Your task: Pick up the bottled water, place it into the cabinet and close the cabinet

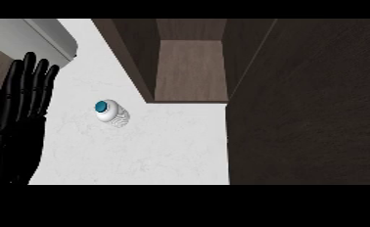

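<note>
White marbled counter (166,143), smooth and matt; dark wood-grain cabinet (303,99) with a paler wooden shelf (192,69); clear ribbed plastic bottle (112,112), glossy teal cap (101,106); black matt left hand (25,103).

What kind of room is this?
Probably a kitchen. There is a white marble-look counter, a dark wooden cabinet standing open, and a bottled water with a blue cap standing on the counter.
</note>
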Robot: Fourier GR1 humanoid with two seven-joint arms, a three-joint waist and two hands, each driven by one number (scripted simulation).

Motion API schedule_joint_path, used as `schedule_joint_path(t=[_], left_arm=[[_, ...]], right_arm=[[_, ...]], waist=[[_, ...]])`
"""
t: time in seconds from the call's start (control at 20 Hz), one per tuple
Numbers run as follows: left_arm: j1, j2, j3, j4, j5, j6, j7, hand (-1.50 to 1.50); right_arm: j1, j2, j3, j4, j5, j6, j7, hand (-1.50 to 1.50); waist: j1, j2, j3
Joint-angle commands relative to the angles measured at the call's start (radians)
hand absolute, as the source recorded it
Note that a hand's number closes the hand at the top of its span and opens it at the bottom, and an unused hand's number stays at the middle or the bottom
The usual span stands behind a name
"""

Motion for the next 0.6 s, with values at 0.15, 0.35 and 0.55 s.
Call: schedule_joint_path(t=[0.15,0.35,0.55], left_arm=[[-0.087,0.100,-0.037,0.108,0.320,-0.341,-0.081,-1.50],[-0.047,0.193,-0.101,0.203,0.500,-0.552,0.026,-1.50],[-0.055,0.355,0.033,0.319,0.742,-0.742,0.044,-1.50]], right_arm=[[0.023,0.021,0.037,-0.059,-0.054,0.034,-0.016,-1.50],[0.083,0.036,0.110,-0.033,-0.140,0.086,0.100,-1.50],[0.176,0.039,0.138,-0.157,-0.170,0.078,0.178,-1.50]], waist=[[-0.038,-0.014,0.009],[-0.045,-0.003,0.010],[-0.033,-0.016,0.011]])
